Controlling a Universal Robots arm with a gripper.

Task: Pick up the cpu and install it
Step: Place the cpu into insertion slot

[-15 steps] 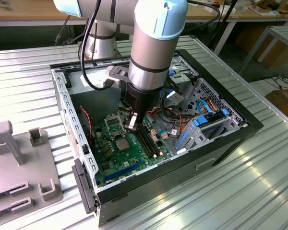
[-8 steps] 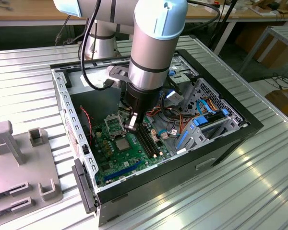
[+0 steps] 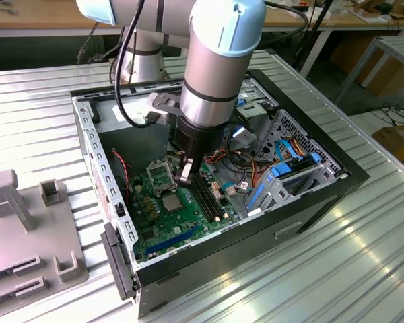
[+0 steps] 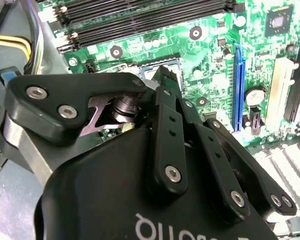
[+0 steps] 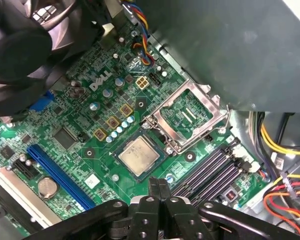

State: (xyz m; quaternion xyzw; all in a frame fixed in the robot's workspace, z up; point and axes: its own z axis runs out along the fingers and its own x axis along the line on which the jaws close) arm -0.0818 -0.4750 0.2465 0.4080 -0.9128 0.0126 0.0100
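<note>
**Q:** Where is the cpu?

**A:** The cpu [image 5: 138,156] lies flat in its square socket on the green board [image 3: 182,232], dull silver top up. It sits inside the open computer case [image 3: 310,195] on the ribbed metal surface [image 3: 363,269]. The hinged metal frame [image 5: 187,116] of the socket stands open just beside the chip and is not closed over it. The chip looks seated already.

**Q:** And the tool?

**A:** The tool [image 3: 186,178] hangs tip-down over the board at the centre of the exterior frame. In the first wrist view its fingertips [image 5: 158,186] are pressed together with nothing between them.

**Q:** Which way does the chip lie from the tip?

**A:** In the exterior view it is just below the tip in the frame and slightly toward the exterior view's left. It is near the tip and, by my judgement, apart from it. The open frame is at the exterior view's left of the tip, and the long black memory slots [image 3: 209,198] are at its right.

**Q:** Does the chip have a long axis?

**A:** No. It is square, with edges parallel to the slots, and only this one arm is working.
</note>
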